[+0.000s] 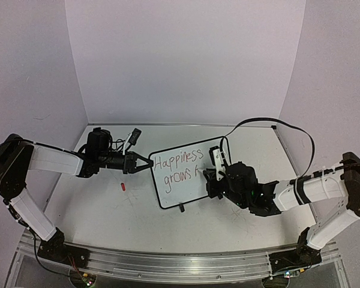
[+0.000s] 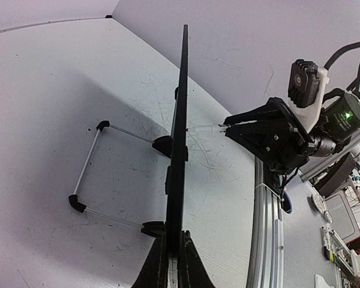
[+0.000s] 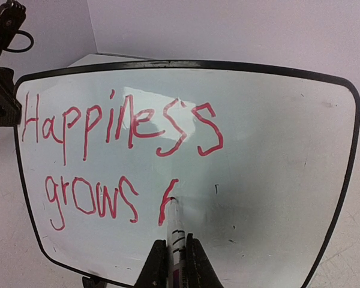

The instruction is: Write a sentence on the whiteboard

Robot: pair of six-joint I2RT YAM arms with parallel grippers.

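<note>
Whiteboard stands upright near the middle of the table, tilted back a little. It is a glossy white panel with a thin black frame and rounded corners, and glare patches show on its face in the right wrist view. Seen edge-on from the left wrist it is only a thin black slab, with small black feet and a wire stand behind it ending in black corner caps. Table top is matte white, scuffed and scratched.

Sentence is in thin red, uneven handwriting on two lines: "Happiness" above, "grows" below, then one lone curved stroke after it.

Left gripper is clamped tight on the board's left edge, with the frame pinched between its black fingers. Right gripper is closed on a marker — slim pale barrel with dark bands, its tip touching the board just right of that last stroke, about midway up.

Hidden or unclear: from above, the right gripper and its wrist cover the board's right side and whatever follows "grows". The marker's lower barrel is cut off at the frame edge in the wrist view. A small red piece lies on the table left of the board — too small to identify.
</note>
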